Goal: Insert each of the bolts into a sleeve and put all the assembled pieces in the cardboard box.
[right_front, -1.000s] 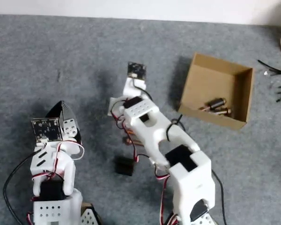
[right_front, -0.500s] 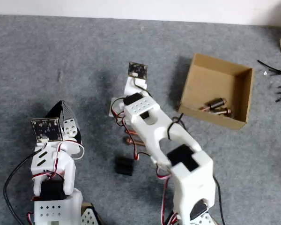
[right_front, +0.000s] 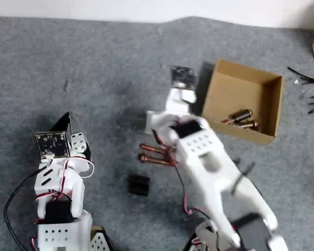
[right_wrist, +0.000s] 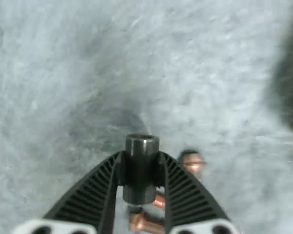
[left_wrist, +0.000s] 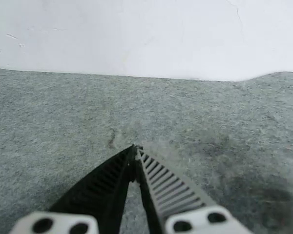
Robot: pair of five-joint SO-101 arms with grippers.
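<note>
High view: the grey desk (right_front: 94, 63) carries everything. My right arm (right_front: 209, 162) slants across its middle and my left arm (right_front: 57, 183) sits at the near left. The cardboard box (right_front: 235, 132) stands at the far right with a few assembled pieces (right_front: 240, 117) lying inside.

My left jaws (left_wrist: 136, 158) are pressed together on nothing, well apart from the parts. My right jaws (right_wrist: 140, 157) are clamped on a dark sleeve (right_wrist: 141, 170). It runs along the line of the jaws, its open bore facing away from my wrist.

Two copper bolts (right_front: 156, 153) lie side by side on the desk, between the arms but much nearer the right one. Their long axes run across the desk, heads seemingly toward the left arm. Two dark sleeves rest near them.

As I judge it, bore and shank are not lined up. One must turn to share the other's axis before they can slide together.
</note>
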